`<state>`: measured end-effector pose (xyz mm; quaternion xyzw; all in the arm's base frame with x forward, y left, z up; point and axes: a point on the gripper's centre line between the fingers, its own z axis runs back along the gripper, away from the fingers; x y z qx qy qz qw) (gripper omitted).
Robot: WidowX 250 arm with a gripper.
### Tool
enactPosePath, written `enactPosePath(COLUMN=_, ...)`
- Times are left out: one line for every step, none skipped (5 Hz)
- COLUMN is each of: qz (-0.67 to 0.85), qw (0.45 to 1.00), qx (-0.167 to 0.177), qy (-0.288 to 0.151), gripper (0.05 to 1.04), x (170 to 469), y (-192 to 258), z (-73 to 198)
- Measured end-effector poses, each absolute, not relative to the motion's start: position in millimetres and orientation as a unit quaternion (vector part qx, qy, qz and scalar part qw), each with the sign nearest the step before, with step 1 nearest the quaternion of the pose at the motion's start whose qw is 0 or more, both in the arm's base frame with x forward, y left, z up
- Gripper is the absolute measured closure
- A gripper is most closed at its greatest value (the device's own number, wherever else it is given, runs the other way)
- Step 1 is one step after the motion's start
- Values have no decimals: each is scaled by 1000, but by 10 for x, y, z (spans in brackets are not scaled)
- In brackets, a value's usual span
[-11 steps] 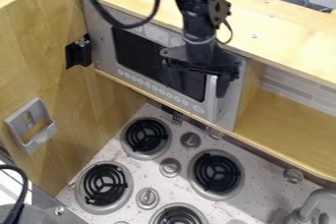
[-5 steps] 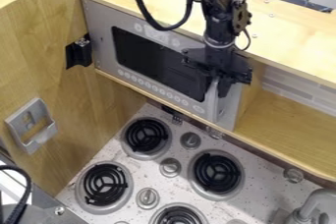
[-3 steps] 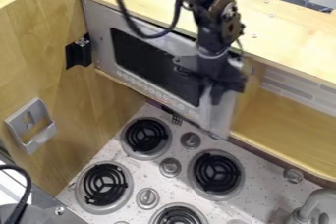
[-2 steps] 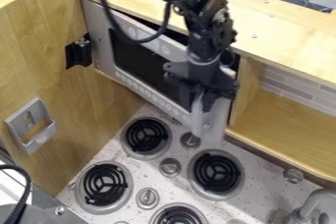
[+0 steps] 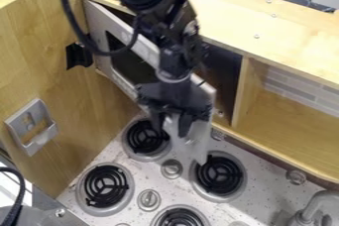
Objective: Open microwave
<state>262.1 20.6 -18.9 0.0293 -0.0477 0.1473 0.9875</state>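
Pale wooden side wall (image 5: 86, 98)

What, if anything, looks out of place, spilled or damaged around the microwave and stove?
Nothing clearly stands out. The microwave door is partly open, which fits the task, and the black burner coils sit in their round pans. The stovetop has small specks; dirt or finish, I cannot tell.

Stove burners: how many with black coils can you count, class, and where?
4: an upper burner, partly behind the gripper; a right burner; a lower-left burner; a bottom burner, cut off by the edge. Others may be hidden.
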Motion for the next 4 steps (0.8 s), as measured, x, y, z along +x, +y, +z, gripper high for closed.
enactPosePath(qz=148, qw=987, qx=34, qy=-46, gripper=110, x=2621, y=221, z=-184)
enactPosePath(qz=141, qw=988, qx=39, qy=-49, gripper=83, x=2673, y=210, z=-151)
enactPosePath(qz=145, qw=987, qx=47, qy=-53, gripper=83, x=2674, y=206, z=-75)
enactPosePath(qz=152, qw=983, qx=61, qy=-85, gripper=85, x=2713, y=183, z=194)
